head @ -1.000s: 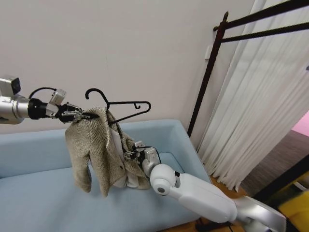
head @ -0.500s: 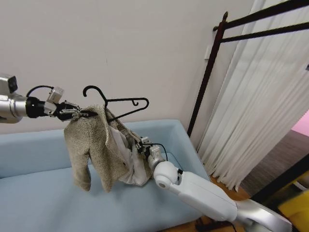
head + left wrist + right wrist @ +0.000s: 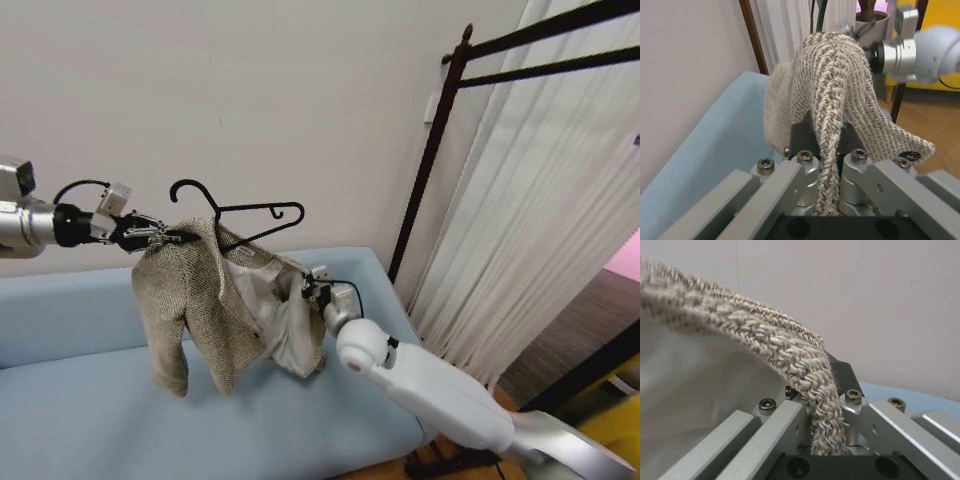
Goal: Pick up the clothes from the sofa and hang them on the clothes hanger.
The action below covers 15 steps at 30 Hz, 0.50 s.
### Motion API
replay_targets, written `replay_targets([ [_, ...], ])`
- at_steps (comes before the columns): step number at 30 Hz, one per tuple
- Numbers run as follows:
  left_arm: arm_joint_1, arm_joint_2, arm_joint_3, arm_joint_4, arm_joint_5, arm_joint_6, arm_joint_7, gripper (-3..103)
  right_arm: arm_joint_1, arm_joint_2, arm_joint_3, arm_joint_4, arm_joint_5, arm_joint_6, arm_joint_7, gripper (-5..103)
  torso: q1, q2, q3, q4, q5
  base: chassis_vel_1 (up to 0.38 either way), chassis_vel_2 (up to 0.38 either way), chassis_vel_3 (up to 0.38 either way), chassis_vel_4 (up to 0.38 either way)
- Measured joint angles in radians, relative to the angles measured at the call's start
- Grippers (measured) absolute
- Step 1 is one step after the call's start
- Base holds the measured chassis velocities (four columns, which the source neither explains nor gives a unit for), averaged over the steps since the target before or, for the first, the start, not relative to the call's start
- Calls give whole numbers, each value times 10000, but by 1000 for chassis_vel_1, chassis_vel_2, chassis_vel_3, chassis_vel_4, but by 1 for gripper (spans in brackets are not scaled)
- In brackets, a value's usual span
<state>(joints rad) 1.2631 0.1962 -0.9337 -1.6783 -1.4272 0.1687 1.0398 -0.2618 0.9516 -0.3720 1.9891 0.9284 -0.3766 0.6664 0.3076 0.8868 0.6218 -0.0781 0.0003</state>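
Left gripper (image 3: 160,238), at the left of the scene and raised above the sofa (image 3: 80,410): its fingers are closed tight on a fold of the tweed jacket (image 3: 185,300) at the shoulder, and the left wrist view shows the herringbone weave pinched between the two metal fingers (image 3: 790,172). A black hanger (image 3: 262,208) sits at this same point. Its hook rises just right of the gripper, its left end is buried under the jacket shoulder, and its right end juts out bare toward the right. The jacket hangs from the held shoulder, one sleeve dropping straight down in front of the sofa back, clear of the seat. Right gripper (image 3: 308,287), lower and to the right: its fingers are clamped on the jacket's front edge, and the right wrist view shows the thick woven hem passing between the fingers (image 3: 860,412). This grip holds the front panel out to the right, so that the pale lining (image 3: 275,315) faces the near side. The white right arm runs from this gripper down to the near right corner. Behind both grippers stand the light blue sofa and a plain wall (image 3: 300,90). At the far right a dark rack (image 3: 428,150) rises beside the sofa's end, its top bars crossing in front of a white curtain (image 3: 540,240), well apart from the jacket.
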Motion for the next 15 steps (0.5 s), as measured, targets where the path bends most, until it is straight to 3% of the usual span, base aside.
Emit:
replay_targets([
  [4,-11,-331,-14,-130,298,113,37,3,909,-326,1,179,798,-350,-12,1,0,1,0,0,-2,0,0,0,0],
  [8,-15,-780,9,-209,744,201,445,3,2344,-740,-545,211,1649,-716,46,1,-1,1,0,4,-3,0,0,0,0],
  [15,14,-1232,42,-374,1300,406,439,3,3568,-1195,-1123,614,2534,-1149,104,1,0,1,0,2,-4,0,0,0,0],
])
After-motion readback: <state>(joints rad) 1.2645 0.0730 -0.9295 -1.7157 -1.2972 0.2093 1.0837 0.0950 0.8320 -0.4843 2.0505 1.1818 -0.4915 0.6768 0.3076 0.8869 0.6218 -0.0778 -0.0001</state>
